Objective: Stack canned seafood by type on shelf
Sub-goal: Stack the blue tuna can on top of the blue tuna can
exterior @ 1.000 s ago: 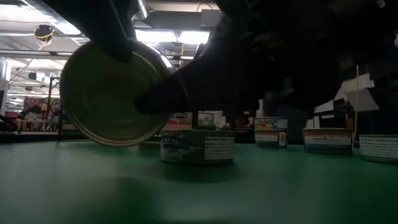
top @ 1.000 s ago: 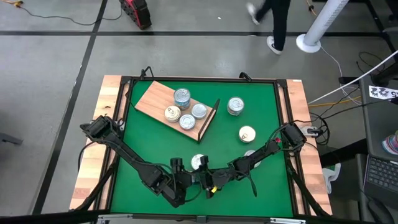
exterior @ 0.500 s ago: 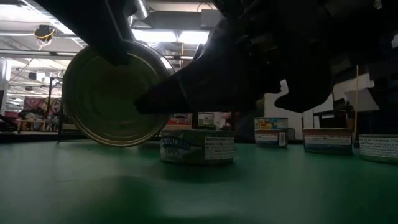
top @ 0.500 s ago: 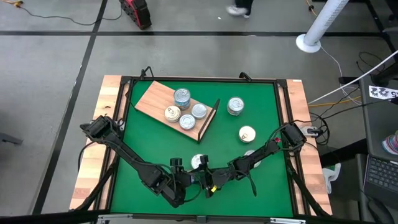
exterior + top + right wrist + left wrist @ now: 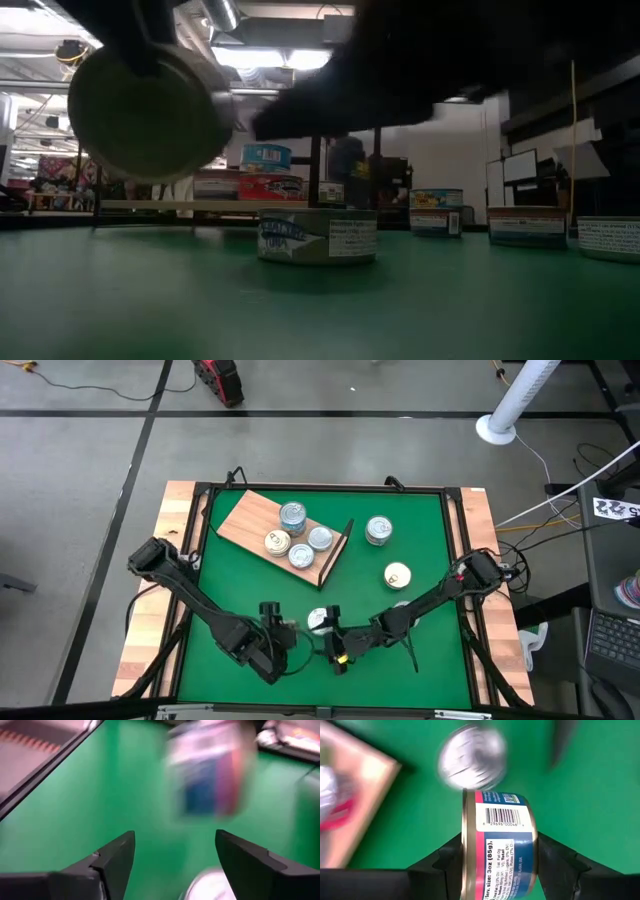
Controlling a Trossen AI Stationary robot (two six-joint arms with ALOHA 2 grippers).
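My left gripper is shut on a round flat can with a blue and pink label. It holds the can above the green mat near the table's front edge. In the low view the can hangs off the mat. My right gripper stands open just right of it, with nothing between its fingers. A silver-topped can sits flat on the mat between them. The wooden shelf lies at the far left with several cans on it. My left gripper pinches the can between its two fingers. One finger is on the gold flat end and the other on the opposite flat end. The fingers slant down from the near side. The can stands on edge, label side toward the wrist camera, lifted clear of the mat.
Loose cans stand on the mat at the right, and one half hidden by my right arm. The shelf's black wire end stands up at its right side. A black frame borders the mat.
My left gripper has risen and gone toward the table's left with the can, still on edge. In the low view the can now hangs higher and farther left, apart from the right gripper's dark fingers. My right gripper has risen slightly.
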